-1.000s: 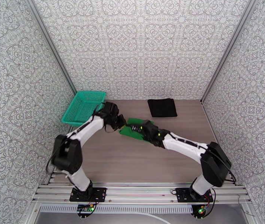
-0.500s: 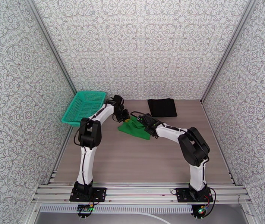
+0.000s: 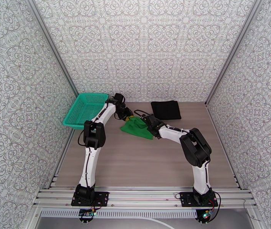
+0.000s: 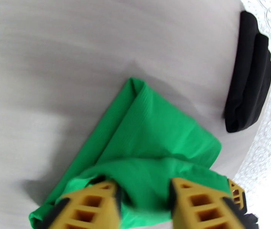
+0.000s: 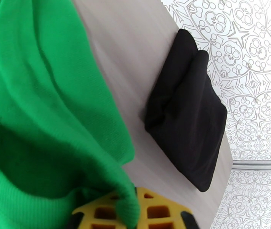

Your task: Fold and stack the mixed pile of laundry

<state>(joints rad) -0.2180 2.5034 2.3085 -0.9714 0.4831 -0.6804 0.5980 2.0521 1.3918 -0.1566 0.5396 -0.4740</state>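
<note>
Green T-shirt [image 3: 136, 128]: soft, light, limp knit, part-folded mid-desk [image 3: 143, 165] near the folded black garment [image 3: 166, 110]; likely to sag and slip, best taken at corners or folded edge; left gripper [image 4: 143, 205] apart astride its bunched edge, right gripper [image 5: 131, 214] clamped on a fold.

Grey-brown wood-grain table [image 3: 143, 165]: folded black garment [image 3: 166, 110] flat near far edge, bunched green T-shirt [image 3: 137, 129] mid-table, apart from it, teal mesh basket [image 3: 82, 111] at far-left corner
</note>
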